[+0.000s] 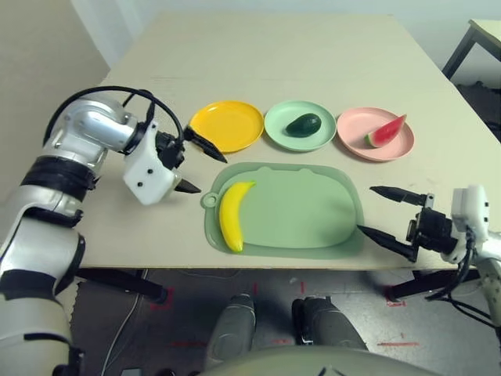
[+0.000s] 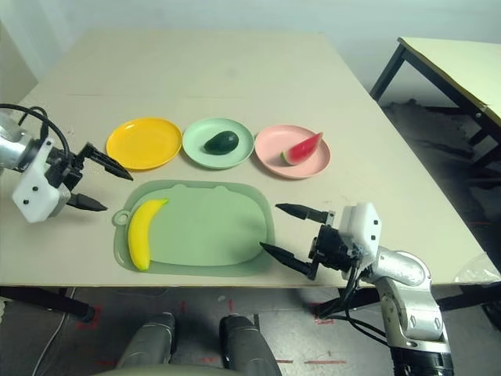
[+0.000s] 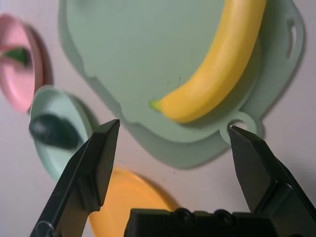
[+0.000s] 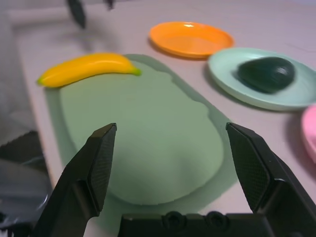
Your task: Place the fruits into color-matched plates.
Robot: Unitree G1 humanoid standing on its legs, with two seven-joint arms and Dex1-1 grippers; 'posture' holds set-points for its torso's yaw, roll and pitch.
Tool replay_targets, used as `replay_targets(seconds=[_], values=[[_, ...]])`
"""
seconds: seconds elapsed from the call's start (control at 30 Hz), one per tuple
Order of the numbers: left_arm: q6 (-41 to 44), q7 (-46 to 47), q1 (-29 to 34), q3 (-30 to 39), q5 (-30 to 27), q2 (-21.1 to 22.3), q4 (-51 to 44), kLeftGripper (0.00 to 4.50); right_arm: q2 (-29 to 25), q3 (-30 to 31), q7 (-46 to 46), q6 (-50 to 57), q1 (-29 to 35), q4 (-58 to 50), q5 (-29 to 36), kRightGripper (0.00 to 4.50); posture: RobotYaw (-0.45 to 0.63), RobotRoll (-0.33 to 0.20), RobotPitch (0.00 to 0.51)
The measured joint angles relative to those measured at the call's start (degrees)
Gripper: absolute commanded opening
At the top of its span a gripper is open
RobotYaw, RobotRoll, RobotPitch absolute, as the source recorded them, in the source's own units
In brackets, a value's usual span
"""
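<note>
Two of the three fruits were already matched: the avocado (image 1: 304, 124) lay in the mint green plate (image 1: 279, 139), and the watermelon wedge (image 1: 386, 131) sat in the pink plate (image 1: 376, 155), its tip leaning over the far rim. The step in hand looked to be the last one, the banana (image 1: 231, 217), which rested along the left side of the green cutting mat (image 1: 297, 207) on the counter (image 1: 274, 55). The yellow-orange plate (image 1: 227, 125) stood bare just beyond it. The left tool (image 1: 205, 168) was spread wide beside the mat with nothing between its fingers, and the right tool (image 1: 366, 210) was likewise wide open and empty off the mat's other side. The next move seemed to call for the left tool, being nearer, to come over the banana's middle, close across its width, lift it clear and lower it within the yellow-orange rim; gripped near one end, it might swing or roll out.
</note>
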Motion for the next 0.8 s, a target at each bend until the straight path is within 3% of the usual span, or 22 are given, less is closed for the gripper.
replay_targets(seconds=[0.3, 0.57, 0.7, 0.8], values=[[-1.11, 0.0, 0.04, -6.87, -3.03, -4.53, -3.28, 4.5, -0.39, -1.66, -5.2, 3.67, 1.93, -0.92, 2.46, 4.46, -0.04, 0.0, 0.105], [0.09, 0.02, 0.65, -10.33, -4.07, -4.91, -5.23, 4.5, -0.91, -1.66, -6.53, 3.8, 4.52, -3.4, 2.93, 4.46, -0.07, 0.0, 0.098], [1.07, 0.04, 1.69, -11.27, -3.94, -4.97, -5.46, 3.62, -1.0, -1.86, -7.49, 3.82, 5.8, -4.73, 3.54, 4.5, -0.08, 0.0, 0.097], [1.33, 0.04, 2.89, -12.29, -3.17, -4.89, -5.78, 2.6, -1.13, -2.04, -7.94, 3.82, 7.18, -5.82, 3.67, 4.5, -0.09, 0.0, 0.098]])
